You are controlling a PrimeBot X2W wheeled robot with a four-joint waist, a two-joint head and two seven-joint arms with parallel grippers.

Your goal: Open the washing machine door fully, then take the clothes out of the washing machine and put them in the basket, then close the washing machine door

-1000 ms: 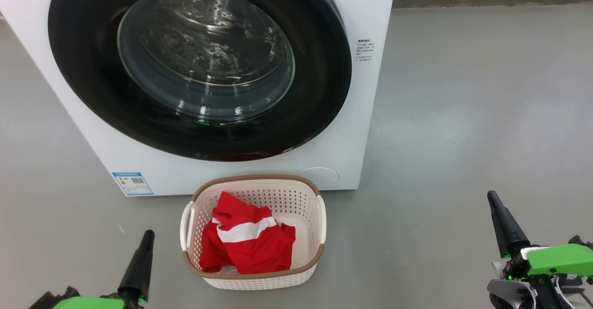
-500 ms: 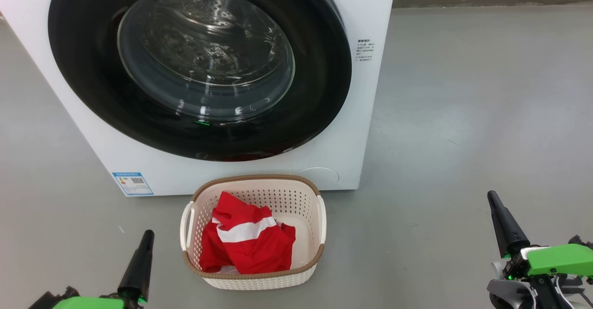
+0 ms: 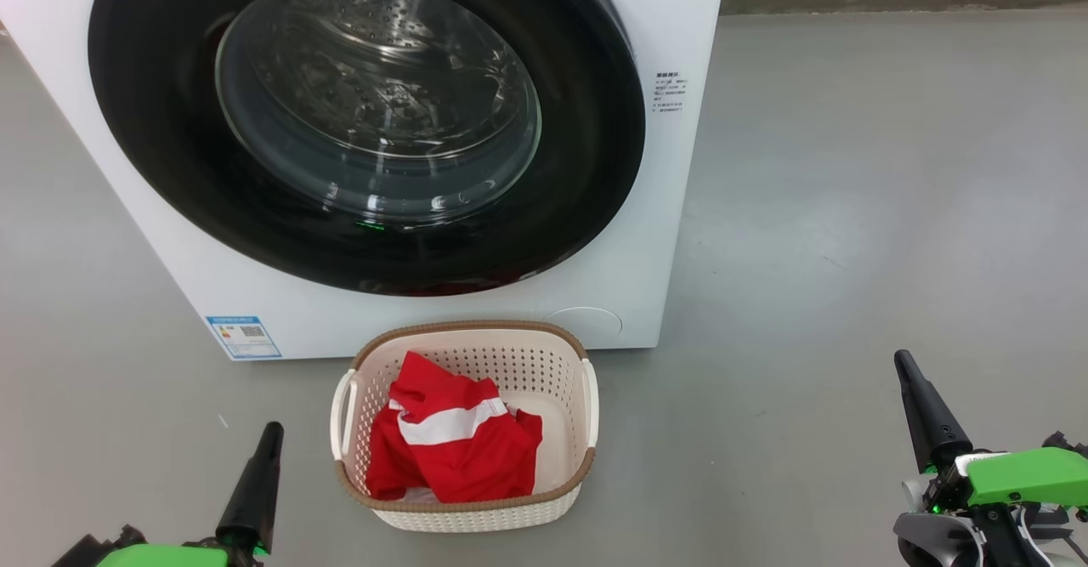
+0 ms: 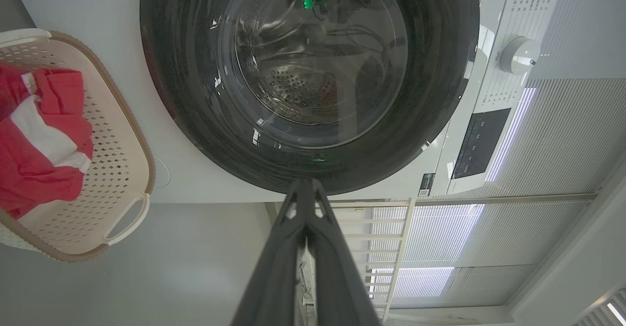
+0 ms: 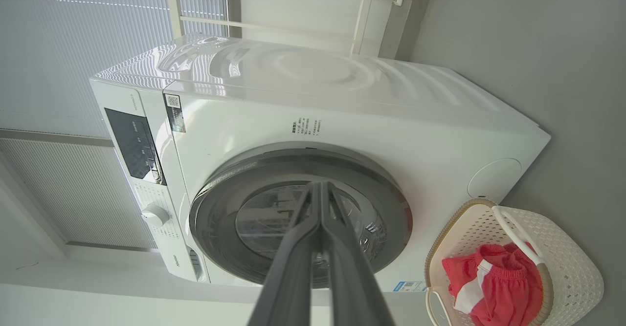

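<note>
The door [image 3: 365,125] sits flush against the front of the washing machine [image 3: 671,210], up ahead of both end effectors, and the drum behind its glass looks empty. The clothes [image 3: 455,452] lie bunched in the basket [image 3: 476,518], which stands on the floor between the two end effectors, nearer your left one.

Your left end effector [image 3: 270,429] and right end effector [image 3: 899,360] each have their fingers pressed together, holding nothing, well apart from door and basket.

The closing step looks done, so confirm the latch. If the door springs back, push with closed tips on its black rim, not the glass, and steer around the basket.

Count: one door, one washing machine, one item of clothes, one basket, two end effectors.
</note>
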